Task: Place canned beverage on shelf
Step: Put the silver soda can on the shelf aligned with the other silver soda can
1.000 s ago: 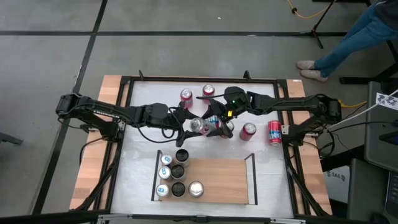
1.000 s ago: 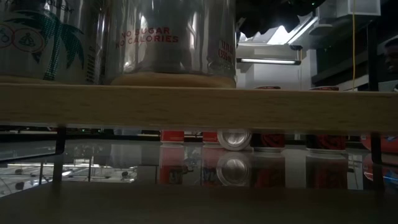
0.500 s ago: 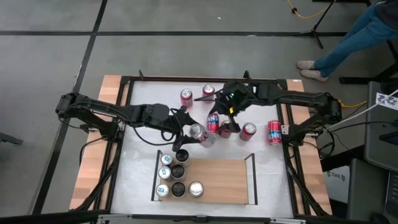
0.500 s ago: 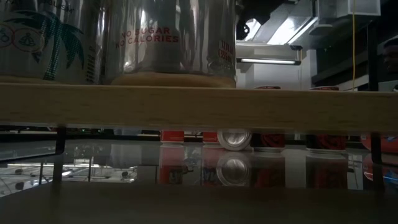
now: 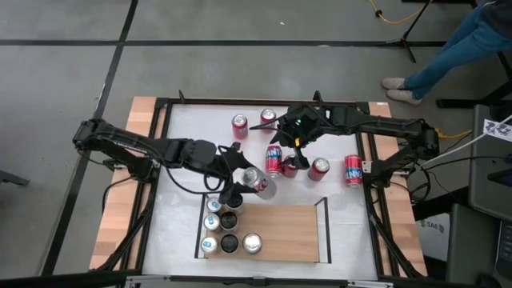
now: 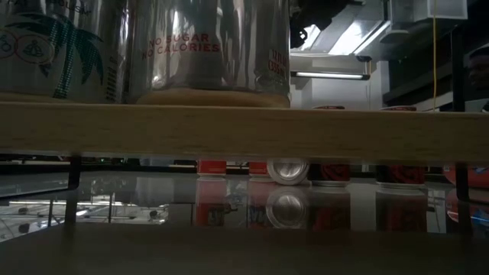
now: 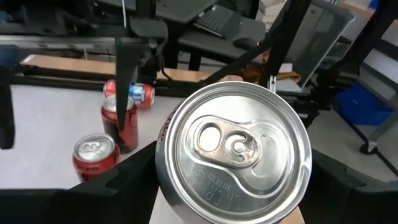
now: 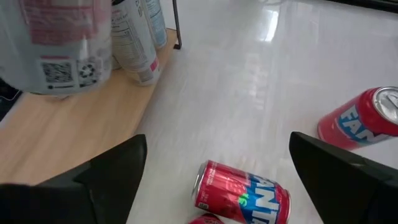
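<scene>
Two arms share our white table (image 5: pixel 180 200), and ahead of them lies the light-wood shelf (image 5: pixel 280 232), its left end already stocked with standing cans (image 5: pixel 220 232). We judge the carry step is in hand: our left gripper (image 5: pixel 240 182) is clamped on the silver can (image 5: pixel 256 182), which lies tilted on its side in the air by the middle of the shelf's back edge. Our right gripper (image 5: pixel 292 148) hangs wide and empty over the red cans (image 5: pixel 276 160) at mid-table. Next we must swing the silver can upright, bring it over bare wood beside the stocked cans, lower it and let go.
</scene>
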Robot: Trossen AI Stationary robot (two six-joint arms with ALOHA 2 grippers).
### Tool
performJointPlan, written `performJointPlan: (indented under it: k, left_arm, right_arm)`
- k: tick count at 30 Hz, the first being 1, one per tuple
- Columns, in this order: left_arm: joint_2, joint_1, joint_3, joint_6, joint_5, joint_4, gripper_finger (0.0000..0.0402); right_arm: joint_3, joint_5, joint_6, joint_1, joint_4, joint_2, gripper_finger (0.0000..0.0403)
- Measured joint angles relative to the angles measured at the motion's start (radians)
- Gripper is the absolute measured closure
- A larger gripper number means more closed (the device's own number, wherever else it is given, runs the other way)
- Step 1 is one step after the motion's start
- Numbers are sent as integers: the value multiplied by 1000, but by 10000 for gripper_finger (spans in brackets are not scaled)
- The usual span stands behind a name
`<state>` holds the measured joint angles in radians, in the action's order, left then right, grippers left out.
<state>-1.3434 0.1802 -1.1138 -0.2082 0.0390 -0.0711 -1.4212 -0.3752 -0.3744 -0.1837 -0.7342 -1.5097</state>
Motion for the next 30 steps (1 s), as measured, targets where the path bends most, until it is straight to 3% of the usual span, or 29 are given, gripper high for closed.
performJointPlan:
  k: [6, 13, 17, 26, 30]
  left_arm:
    - [-67, 0, -65, -17, -39, -34, 117]
    - [-221, 3, -290, 29, -93, -285, 117]
    - [-295, 11, -384, 61, -106, -350, 117]
    - [-359, 35, -396, 59, -81, -419, 117]
    - [-367, 50, -396, 59, -48, -441, 117]
  right_arm:
    - [0, 20, 0, 0, 0, 0, 20]
    - [0, 94, -1, 0, -13, 0, 20]
    - [0, 122, -15, 0, -70, 0, 20]
    - [0, 119, -24, 1, -170, 0, 20]
    - [0, 69, -24, 1, -172, 0, 20]
